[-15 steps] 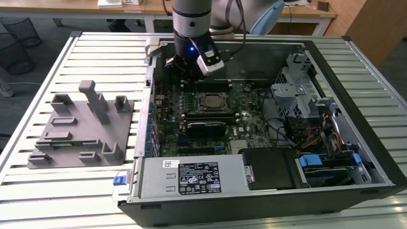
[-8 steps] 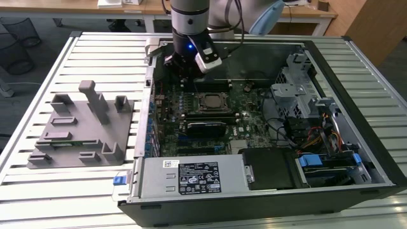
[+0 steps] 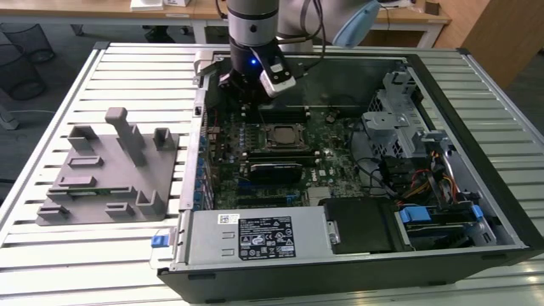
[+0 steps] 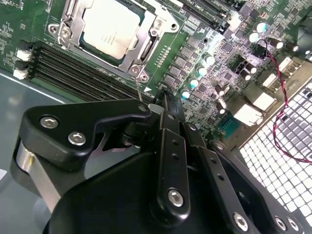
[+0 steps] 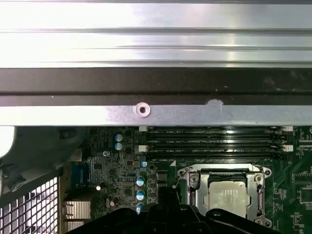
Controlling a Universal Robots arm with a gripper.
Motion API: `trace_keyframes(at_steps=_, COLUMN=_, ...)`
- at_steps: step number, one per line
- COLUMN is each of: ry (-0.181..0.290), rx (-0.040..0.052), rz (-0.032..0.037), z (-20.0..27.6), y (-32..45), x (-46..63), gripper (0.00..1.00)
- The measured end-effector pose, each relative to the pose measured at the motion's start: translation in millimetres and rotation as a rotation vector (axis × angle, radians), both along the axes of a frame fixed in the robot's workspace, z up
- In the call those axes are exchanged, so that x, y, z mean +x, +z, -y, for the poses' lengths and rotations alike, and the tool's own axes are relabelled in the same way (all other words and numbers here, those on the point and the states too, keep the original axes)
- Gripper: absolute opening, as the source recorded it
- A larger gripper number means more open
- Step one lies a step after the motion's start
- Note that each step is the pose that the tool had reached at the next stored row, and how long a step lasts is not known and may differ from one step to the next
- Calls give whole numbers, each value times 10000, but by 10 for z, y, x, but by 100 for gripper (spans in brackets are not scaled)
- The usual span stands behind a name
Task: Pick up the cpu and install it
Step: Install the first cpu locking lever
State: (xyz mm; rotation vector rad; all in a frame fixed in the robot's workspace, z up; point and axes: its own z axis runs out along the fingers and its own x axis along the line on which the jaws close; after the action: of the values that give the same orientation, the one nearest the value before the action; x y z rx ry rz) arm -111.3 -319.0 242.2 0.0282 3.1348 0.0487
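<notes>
One cpu [image 4: 109, 27] lies flat in the socket frame [image 4: 146, 46] of the motherboard [image 4: 214, 53], silvery top up. It is square, so it has no real long axis, and its edges run parallel to the memory slots [image 4: 73, 68]. My end effector [image 4: 163, 100] hangs beside the socket over those slots, fingers closed at the end of the socket's thin, raised lever. I judge the seating unfinished; the lever still has to be pressed down and latched.

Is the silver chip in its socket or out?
In: the cpu lies flat inside the metal socket frame.
</notes>
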Motion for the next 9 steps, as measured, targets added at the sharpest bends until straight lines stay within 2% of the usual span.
trace_keyframes(at_steps=9, ry=1, rx=1, rz=1, z=-20, y=0, x=-1, gripper=11)
